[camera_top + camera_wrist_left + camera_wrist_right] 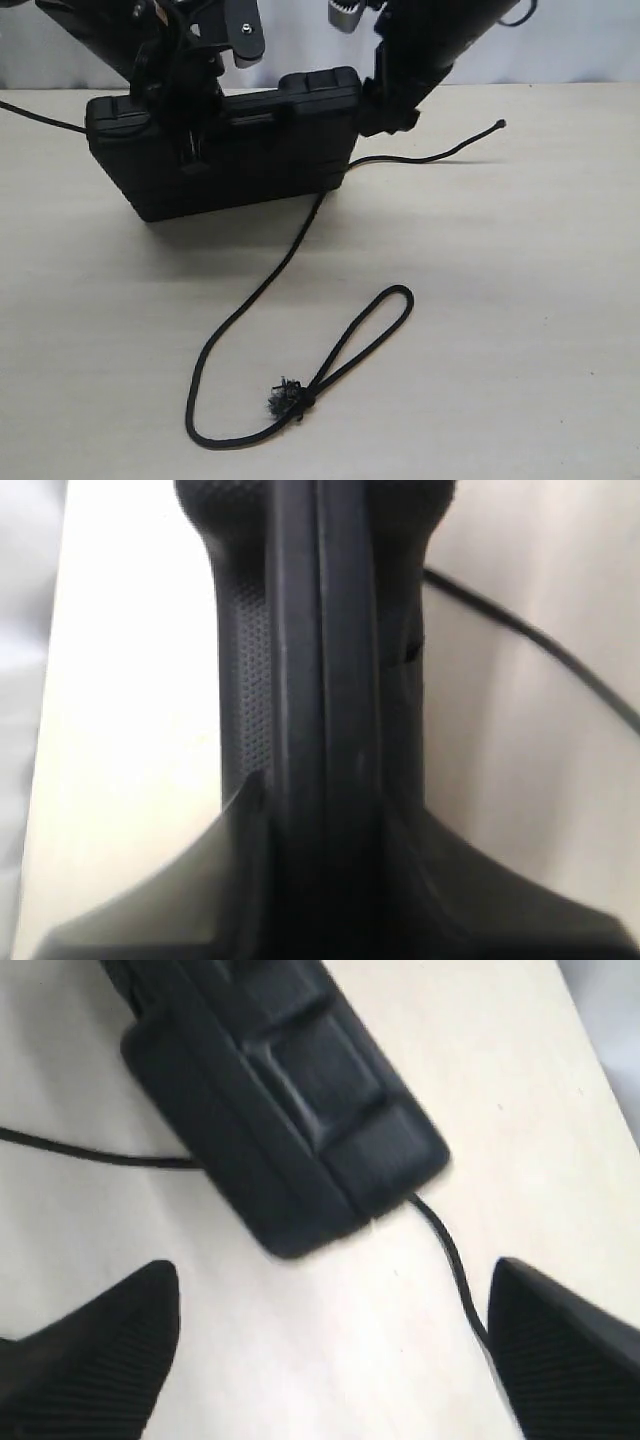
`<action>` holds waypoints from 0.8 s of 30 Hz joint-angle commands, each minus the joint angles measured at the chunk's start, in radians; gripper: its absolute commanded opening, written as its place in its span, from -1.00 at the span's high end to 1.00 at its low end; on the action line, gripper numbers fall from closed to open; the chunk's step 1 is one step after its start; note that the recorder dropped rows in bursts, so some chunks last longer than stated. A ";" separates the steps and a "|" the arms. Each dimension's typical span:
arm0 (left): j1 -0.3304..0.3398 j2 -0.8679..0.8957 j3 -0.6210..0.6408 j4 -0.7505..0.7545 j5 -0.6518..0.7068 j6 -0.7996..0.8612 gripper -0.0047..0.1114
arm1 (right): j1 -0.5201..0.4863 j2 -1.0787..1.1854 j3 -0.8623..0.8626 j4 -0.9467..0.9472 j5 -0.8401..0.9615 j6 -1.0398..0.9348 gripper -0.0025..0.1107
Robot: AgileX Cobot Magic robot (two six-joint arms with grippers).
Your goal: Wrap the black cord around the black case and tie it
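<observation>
1. Left gripper (325, 805): jaws drawn narrow and pressed against both faces of the black case (250, 160) at its handle edge, holding it from above.
2. Right gripper (333, 1270): jaws wide apart with nothing between them. It hangs over the table (520, 300), just off the case's right end.
3. Black case: hangs from the left gripper above the back of the table and leans slightly.
4. Black cord (250, 300): passes under the case's lower right corner. One run leads right to a small knotted tip (498, 125). The other curves forward across the table to a frayed knot (288, 400) that closes a loop (385, 315), well apart from the case.
</observation>
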 commanded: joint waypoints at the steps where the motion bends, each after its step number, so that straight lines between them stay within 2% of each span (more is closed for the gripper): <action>1: 0.008 -0.029 0.000 0.032 -0.015 -0.148 0.92 | -0.006 -0.092 -0.002 -0.129 0.121 0.184 -0.40; 7: 0.008 -0.037 0.000 0.031 0.041 -0.304 0.92 | -0.006 -0.136 0.002 -0.112 0.245 0.371 -0.40; 10: -0.013 -0.038 0.000 0.032 0.053 -0.387 0.92 | -0.006 -0.136 0.002 -0.095 0.276 0.467 -0.40; 15: -0.045 -0.040 0.000 0.034 0.040 -0.497 0.92 | -0.006 -0.136 0.002 -0.069 0.262 0.550 -0.33; 19: -0.046 -0.040 -0.005 0.038 0.029 -0.598 0.92 | -0.006 -0.136 0.002 -0.069 0.232 0.657 -0.33; 22: -0.046 -0.040 -0.028 0.062 0.054 -0.627 0.92 | -0.006 -0.136 0.002 -0.066 0.188 0.771 -0.33; 24: -0.046 -0.040 -0.056 0.062 0.090 -0.592 0.92 | -0.006 -0.136 0.002 -0.062 0.178 0.773 -0.33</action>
